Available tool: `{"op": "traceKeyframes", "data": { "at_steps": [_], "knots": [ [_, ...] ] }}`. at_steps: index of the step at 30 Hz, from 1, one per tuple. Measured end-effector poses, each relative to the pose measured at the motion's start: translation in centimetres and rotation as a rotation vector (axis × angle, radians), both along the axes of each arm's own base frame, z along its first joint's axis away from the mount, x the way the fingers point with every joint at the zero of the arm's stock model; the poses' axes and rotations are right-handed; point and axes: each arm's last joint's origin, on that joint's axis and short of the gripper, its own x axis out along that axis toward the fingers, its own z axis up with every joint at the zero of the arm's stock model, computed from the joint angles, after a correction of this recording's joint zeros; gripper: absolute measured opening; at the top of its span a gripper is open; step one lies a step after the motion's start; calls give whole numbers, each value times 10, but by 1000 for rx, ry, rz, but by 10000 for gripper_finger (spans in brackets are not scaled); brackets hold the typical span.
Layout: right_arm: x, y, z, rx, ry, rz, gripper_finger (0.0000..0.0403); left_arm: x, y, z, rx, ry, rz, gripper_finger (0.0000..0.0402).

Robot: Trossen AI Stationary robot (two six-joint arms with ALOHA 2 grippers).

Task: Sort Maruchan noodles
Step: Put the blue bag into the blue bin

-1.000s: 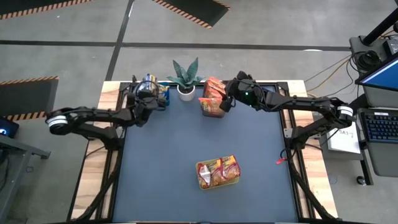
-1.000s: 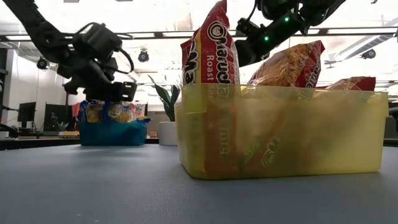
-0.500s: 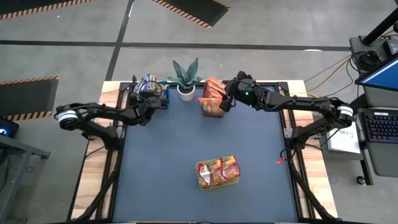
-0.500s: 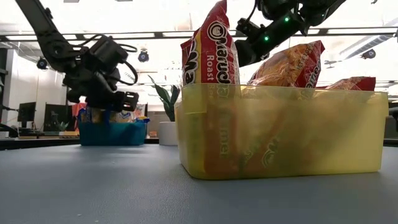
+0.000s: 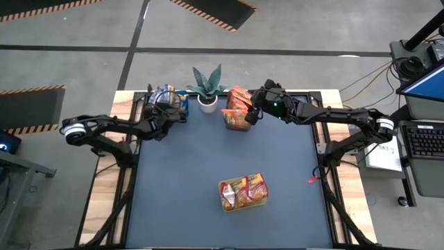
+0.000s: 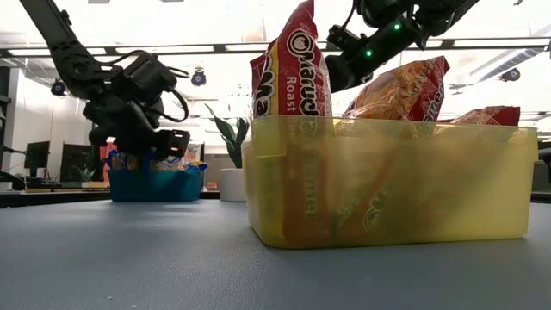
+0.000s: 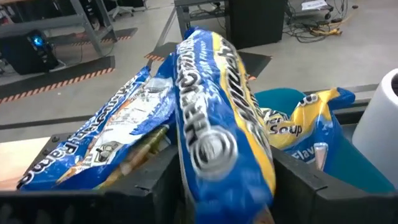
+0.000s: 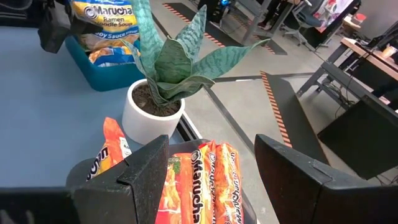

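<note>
We find every flat plastic noodle packet binned on the worktop, the left claw parting around one blue-yellow packet at the far-left blue bin, the right claw wide, empty.

surface: matt blue-grey mat, smooth, on bare wood edges | yellow-green bin: translucent plastic, slight sheen | Maruchan noodles: glossy crinkled plastic wrappers | blue bin: smooth opaque plastic | plant pot: smooth white, satin
</note>
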Motion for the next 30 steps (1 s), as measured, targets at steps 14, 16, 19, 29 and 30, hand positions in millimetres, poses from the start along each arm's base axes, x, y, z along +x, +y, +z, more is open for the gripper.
{"op": "traceKeyframes", "data": {
  "at_steps": [14, 16, 19, 29, 30],
  "knots": [
    [0, 0, 0, 3, 0, -1, 226, -18, -12, 58, -42, -46, -96, 246],
    [0, 0, 0, 2, -1, -1, 226, -19, -12, 74, -13, -58, -108, 247],
    [0, 0, 0, 2, -1, -1, 226, -18, -11, 95, 41, -75, -124, 245],
    [0, 0, 0, 1, 0, 0, 226, -3, 14, 72, 59, 26, -1, 231],
    [0, 0, 0, 1, 0, 0, 226, -2, 16, 66, 50, 46, 26, 230]
  ]
}}
